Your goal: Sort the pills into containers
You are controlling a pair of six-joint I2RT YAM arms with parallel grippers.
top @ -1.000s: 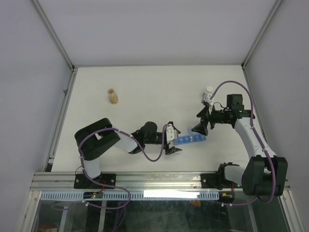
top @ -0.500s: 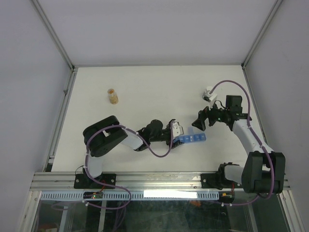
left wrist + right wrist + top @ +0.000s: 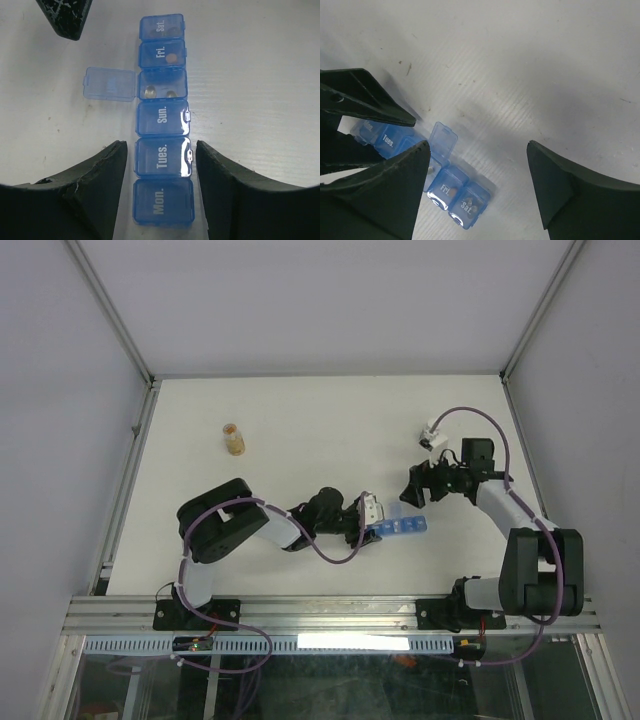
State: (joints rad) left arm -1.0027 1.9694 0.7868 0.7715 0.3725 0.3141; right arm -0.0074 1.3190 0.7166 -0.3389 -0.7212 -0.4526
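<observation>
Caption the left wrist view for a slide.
Left fingers flank the blue pill organizer at its Tues. lid; one compartment stands open with pills inside.

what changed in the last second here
The left gripper reached right and now straddles the pill box's left end, jaws narrowing but not gripping. The right gripper hovers open nearby, having moved down and sideways. Pill box and small bottle stayed put.

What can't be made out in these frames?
- Top: pills too small to see; left gripper overlaps the organizer's Mon. end.
- Right wrist: Sun. cell and most of the open cell hidden behind the right gripper's own finger.
- Left wrist: Sat. cell contents dim under its lid; count unclear.
</observation>
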